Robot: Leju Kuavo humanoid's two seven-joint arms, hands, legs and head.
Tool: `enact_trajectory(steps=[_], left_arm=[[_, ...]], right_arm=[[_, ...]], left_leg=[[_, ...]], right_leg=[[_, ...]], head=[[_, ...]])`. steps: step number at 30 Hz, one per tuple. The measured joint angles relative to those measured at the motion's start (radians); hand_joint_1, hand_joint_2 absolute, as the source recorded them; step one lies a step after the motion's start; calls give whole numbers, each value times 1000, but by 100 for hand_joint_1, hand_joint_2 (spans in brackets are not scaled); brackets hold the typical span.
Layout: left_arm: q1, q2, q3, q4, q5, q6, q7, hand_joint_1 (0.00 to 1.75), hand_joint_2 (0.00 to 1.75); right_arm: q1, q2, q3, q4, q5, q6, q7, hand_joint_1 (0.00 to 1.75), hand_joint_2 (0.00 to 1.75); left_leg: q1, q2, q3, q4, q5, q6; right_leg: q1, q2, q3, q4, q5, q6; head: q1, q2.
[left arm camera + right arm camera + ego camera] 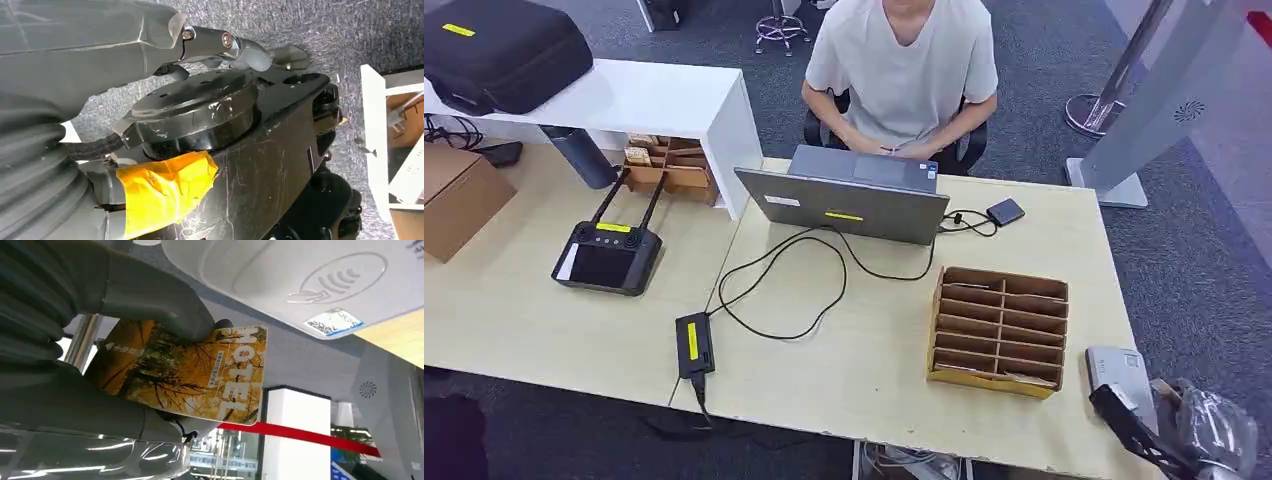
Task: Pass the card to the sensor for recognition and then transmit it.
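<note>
My right hand (150, 305) pinches an orange hotel card (195, 372) between thumb and fingers. In the right wrist view the card hangs close to the white sensor (320, 280), just short of its contactless symbol, with a gap between them. In the head view that hand (1209, 430) is at the table's near right corner, holding the card (1129, 415) edge-on just in front of the grey sensor (1116, 368). My left hand (210, 42) hangs beside my body over grey carpet, fingers stretched out and holding nothing.
A slotted cardboard box (999, 330) stands left of the sensor on the wooden table (844, 380). A person (904, 70) sits behind an open laptop (844, 205). Its cable loops to a power adapter (694, 343). A black controller (607, 258) lies further left.
</note>
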Motion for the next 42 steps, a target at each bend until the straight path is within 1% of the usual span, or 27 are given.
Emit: enact_trajectory(steps=[10,31,35,38,42], left_arm=[[-2,3,-6,-5,11,7,0,0,175],[-12,6,-25,-5,18,3,-1,0,175],[-13,12,-27,-5,14,-24,-2,0,175],[-15,16,-30,-4,16,-43,-7,0,175],[-17,17,-34,-3,19,-45,-14,0,175]], right_arm=[[28,16,-1,3,-3,7,3,175,175],[32,21,-9,16,-3,11,13,175,175],[38,21,-9,18,7,13,13,175,175],[38,21,-9,-3,16,3,11,175,175],[23,17,-9,-73,27,-13,0,175,175]], left_leg=[[0,1,0,0,0,0],[0,1,1,0,0,0],[0,1,0,0,0,0],[0,1,0,0,0,0],[0,1,0,0,0,0]], right_leg=[[0,1,0,0,0,0],[0,1,1,0,0,0],[0,0,0,0,0,0],[0,1,0,0,0,0],[0,1,0,0,0,0]], head=[[0,0],[0,0],[0,0],[0,0],[0,0]])
